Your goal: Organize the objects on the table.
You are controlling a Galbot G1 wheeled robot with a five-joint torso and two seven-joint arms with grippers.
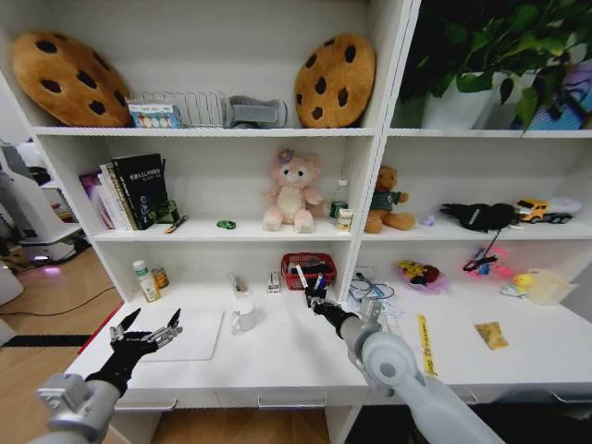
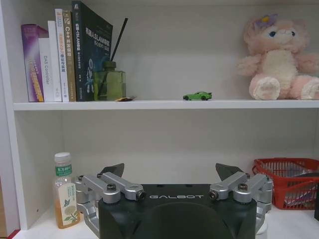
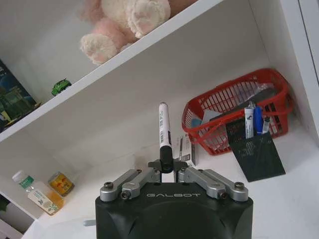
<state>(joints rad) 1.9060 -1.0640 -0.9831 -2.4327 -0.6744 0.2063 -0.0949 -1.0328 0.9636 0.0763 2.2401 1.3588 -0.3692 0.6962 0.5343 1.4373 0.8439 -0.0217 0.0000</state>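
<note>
one pen (image 3: 164, 130), right tool (image 3: 174, 172) clamped

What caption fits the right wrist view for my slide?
Right gripper shut on an upright white marker, facing the black mesh pen holder and red basket on the desk.

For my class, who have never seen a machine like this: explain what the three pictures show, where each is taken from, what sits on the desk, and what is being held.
This is a wheeled robot with two arms ending in grippers. One picture looks down from its head; the others come from cameras on each wrist. The right gripper is shut on a white marker pen with a black cap, held upright. The left gripper hangs open above the white desk. On the desk stand a red wire basket, a black mesh pen holder, a clear drink bottle with a white cap and a flat white board.
</note>
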